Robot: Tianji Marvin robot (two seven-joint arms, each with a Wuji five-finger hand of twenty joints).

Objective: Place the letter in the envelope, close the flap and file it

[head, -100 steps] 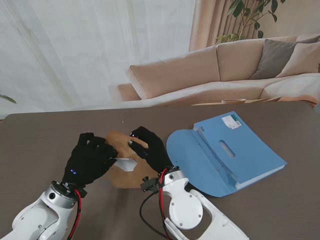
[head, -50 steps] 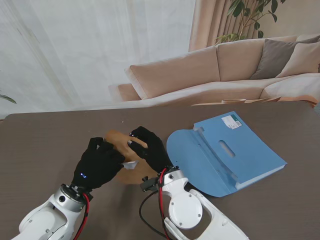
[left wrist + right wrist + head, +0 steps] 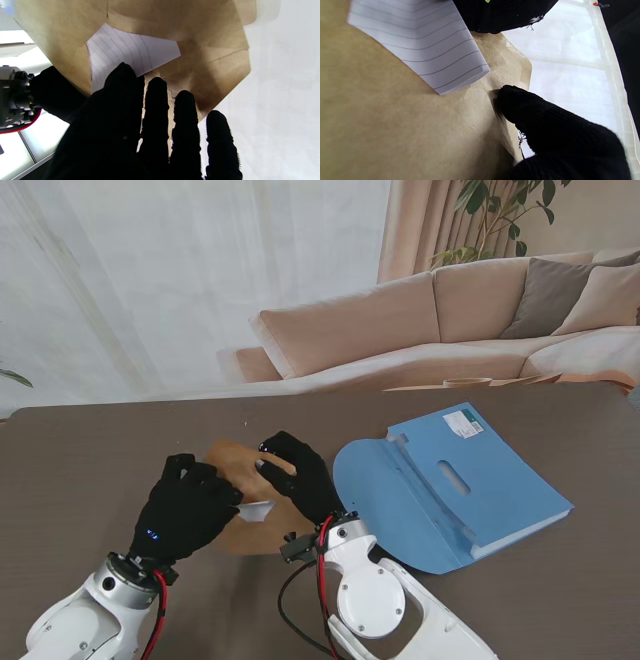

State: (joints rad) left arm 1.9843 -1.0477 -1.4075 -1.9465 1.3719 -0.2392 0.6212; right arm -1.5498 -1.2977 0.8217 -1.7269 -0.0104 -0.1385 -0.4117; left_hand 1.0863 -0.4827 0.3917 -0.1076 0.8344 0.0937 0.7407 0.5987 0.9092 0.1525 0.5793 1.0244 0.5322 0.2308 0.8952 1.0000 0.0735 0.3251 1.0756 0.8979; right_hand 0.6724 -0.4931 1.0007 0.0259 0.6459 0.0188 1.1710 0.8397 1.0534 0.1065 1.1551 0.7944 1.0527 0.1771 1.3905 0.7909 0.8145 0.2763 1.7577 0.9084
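Left hand (image 3: 185, 508): fingers closed on the letter (image 3: 253, 509), feeding it toward the envelope mouth.
Right hand (image 3: 298, 477): pinching the brown envelope (image 3: 232, 461), which both hands hold raised off the table (image 3: 80, 470).
Letter position: partly inside; a lined white corner protrudes from the opening in both wrist views.
Flap: not yet closed; exact lie cannot be told.
Folder (image 3: 450, 485): blue, open, lying to the right, well apart from the envelope.
Step in hand: insertion, judged early in the task.
Recommended method: keep the mouth spread, slide the sheet square to the opening, avoid buckling the exposed corner.
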